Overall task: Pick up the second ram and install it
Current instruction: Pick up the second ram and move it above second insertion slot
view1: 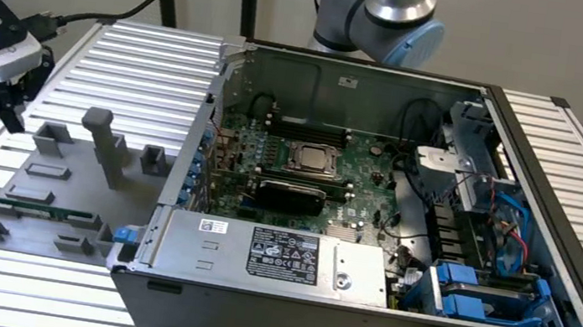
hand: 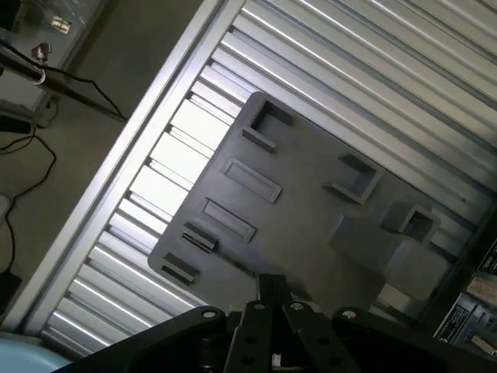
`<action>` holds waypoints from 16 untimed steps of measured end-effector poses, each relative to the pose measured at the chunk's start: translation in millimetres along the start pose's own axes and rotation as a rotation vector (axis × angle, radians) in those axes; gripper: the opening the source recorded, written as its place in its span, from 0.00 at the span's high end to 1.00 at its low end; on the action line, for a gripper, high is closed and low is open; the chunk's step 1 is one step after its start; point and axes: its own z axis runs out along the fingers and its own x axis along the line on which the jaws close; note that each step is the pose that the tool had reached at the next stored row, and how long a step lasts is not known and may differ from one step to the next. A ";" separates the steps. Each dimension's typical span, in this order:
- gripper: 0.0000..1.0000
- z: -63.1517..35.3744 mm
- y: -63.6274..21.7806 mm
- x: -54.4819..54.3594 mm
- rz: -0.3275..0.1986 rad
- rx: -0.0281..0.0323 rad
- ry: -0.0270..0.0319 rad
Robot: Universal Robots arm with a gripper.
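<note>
The second ram (view1: 42,209) is a thin green stick lying flat in a holder near the front of the grey holder plate (view1: 74,186), at the exterior view's left. My gripper (view1: 12,123) hangs above the table beyond the plate's far left corner, well apart from the ram, with nothing in it. In the wrist view its dark fingers (hand: 268,286) are pressed together into one narrow tip over the grey holder plate (hand: 303,225). The green motherboard (view1: 304,161) lies inside the open computer case (view1: 363,308).
Grey blocks and a tall post (view1: 105,143) stand up from the holder plate. The case's wall (view1: 193,159) rises right beside the plate. A power supply (view1: 269,253) and blue drive bays (view1: 483,294) sit in the case's front. Ribbed aluminium table (view1: 148,52) surrounds everything.
</note>
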 end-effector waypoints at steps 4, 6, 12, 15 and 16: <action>0.89 1.9 -0.1 0.0 -0.072 -0.0016 0.0036; 0.89 2.9 -0.1 0.1 -0.108 -0.0023 0.0054; 0.89 5.9 -0.3 0.1 -0.218 -0.0048 0.0107; 0.89 7.4 -0.4 0.2 -0.272 -0.0059 0.0133; 0.89 7.9 -0.4 0.2 -0.289 -0.0063 0.0142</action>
